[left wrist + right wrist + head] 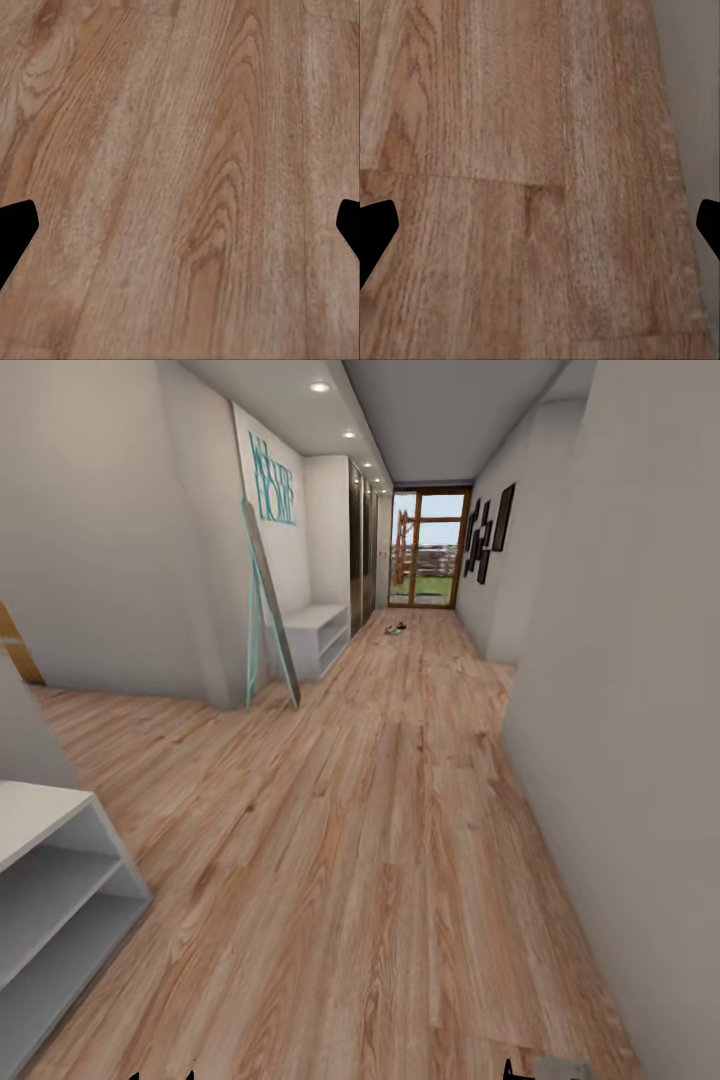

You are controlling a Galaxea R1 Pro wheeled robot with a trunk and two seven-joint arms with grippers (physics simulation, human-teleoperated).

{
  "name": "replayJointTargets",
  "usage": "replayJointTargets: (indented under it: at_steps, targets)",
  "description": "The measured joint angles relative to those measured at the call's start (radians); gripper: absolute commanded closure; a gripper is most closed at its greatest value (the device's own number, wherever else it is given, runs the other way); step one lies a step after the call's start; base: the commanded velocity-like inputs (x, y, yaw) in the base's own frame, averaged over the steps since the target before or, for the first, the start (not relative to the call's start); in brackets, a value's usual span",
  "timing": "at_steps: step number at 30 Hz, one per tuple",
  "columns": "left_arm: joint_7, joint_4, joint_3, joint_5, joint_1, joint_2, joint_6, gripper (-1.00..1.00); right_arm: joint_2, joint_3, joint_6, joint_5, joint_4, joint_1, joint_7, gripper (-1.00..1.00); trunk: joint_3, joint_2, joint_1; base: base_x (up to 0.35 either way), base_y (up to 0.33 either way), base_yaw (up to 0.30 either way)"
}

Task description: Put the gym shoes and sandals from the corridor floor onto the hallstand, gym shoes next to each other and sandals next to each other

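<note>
Long corridor floor (380, 840) of light brown wood-grain planks, running away to a glazed door (430, 548) at the far end. Far down that floor, close to the door and toward the left wall's cabinets, a small cluster of footwear (395, 628); too small to sort, perhaps the gym shoes and sandals together, lying on the planks and not on any rack. Along the left wall, a light grey low bench unit (318, 635) with open tiers, teal lettering (272, 482) on the wall above it, and a tall teal-edged mirror (268, 610) leaning just in front of it. Near left corner of the floor: another grey open shelving unit (55, 900), with two open compartments. Dark picture frames (490, 535) on the right wall.

Left gripper (180, 236) over bare planks, dark fingertips (15, 232) at opposite edges of the wrist view, jaws spread wide, nothing between. Right gripper (540, 236) likewise spread and empty, above planks beside a strip of pale wall base (690, 90).
</note>
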Motion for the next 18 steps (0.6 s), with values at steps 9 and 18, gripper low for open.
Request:
replayJointTargets:
  at_steps: [9,18]
  targets:
    - [0.0,0.0,0.0,0.0,0.0,0.001,0.0,-1.0,0.0,0.0,0.0,0.0,0.0,0.002,0.0,-1.0,0.0,0.0,0.0,0.338,0.0,0.0]
    - [0.0,-0.002,0.0,0.0,0.0,0.0,-0.001,-1.0,0.0,0.0,0.0,0.0,0.0,0.002,0.0,-1.0,0.0,0.0,0.0,0.338,0.0,0.0]
